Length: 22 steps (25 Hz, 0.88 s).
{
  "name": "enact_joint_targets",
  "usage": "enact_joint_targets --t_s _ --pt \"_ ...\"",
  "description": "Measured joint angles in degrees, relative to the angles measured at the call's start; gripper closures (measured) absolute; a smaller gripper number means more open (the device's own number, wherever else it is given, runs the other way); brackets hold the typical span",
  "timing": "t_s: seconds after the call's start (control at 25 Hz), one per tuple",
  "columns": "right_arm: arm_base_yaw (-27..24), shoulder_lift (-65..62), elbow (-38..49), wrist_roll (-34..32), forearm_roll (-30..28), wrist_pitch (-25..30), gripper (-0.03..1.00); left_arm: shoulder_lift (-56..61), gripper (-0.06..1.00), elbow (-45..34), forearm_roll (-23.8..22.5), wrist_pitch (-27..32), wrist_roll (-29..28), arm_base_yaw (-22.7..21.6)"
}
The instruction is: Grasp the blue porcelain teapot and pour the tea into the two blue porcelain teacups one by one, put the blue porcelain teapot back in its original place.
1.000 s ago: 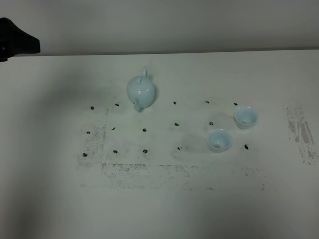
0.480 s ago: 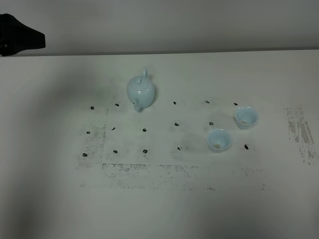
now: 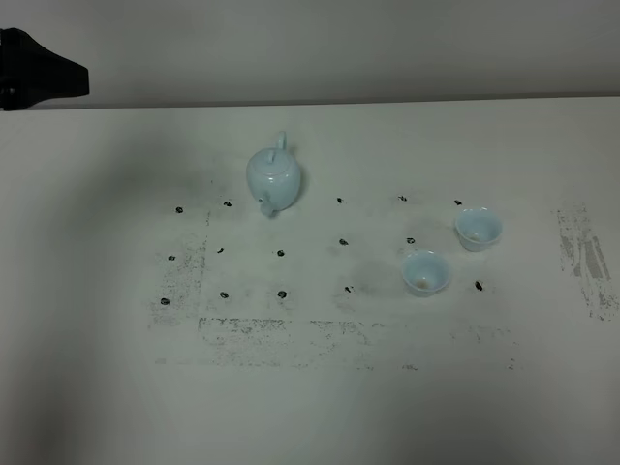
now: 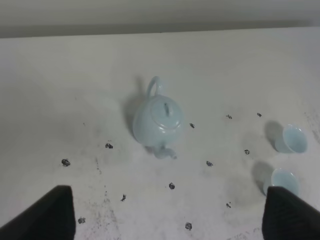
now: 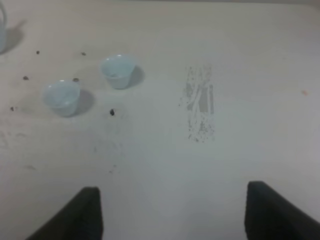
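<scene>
The blue porcelain teapot stands upright at the table's back middle, with its lid on, its spout toward the front and its loop handle toward the wall. It also shows in the left wrist view, teapot. The two blue porcelain teacups stand upright to its right, close together. My left gripper is open, well short of the teapot, with nothing between its fingers. My right gripper is open too, away from the cups.
A dark part of my left arm juts in at the far left, over the table's back edge. Small black marks dot the white table in a grid. A scuffed grey patch lies to the right of the cups.
The dark part of my left arm has crept slightly to the right in the exterior view. The teapot and both cups have not moved.
</scene>
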State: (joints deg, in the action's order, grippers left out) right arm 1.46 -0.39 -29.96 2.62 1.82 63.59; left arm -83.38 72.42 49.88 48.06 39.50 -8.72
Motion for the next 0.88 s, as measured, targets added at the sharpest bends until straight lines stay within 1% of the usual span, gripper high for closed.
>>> enact_joint_targets --t_s 0.76,0.88 --pt "0.0 0.0 0.0 0.0 -0.1 0.0 0.39 0.0 0.22 0.0 0.0 0.2 -0.7 0.0" --pt "0.0 0.0 0.0 0.0 -0.1 0.0 0.39 0.0 0.22 0.0 0.1 -1.4 -1.6 1.6"
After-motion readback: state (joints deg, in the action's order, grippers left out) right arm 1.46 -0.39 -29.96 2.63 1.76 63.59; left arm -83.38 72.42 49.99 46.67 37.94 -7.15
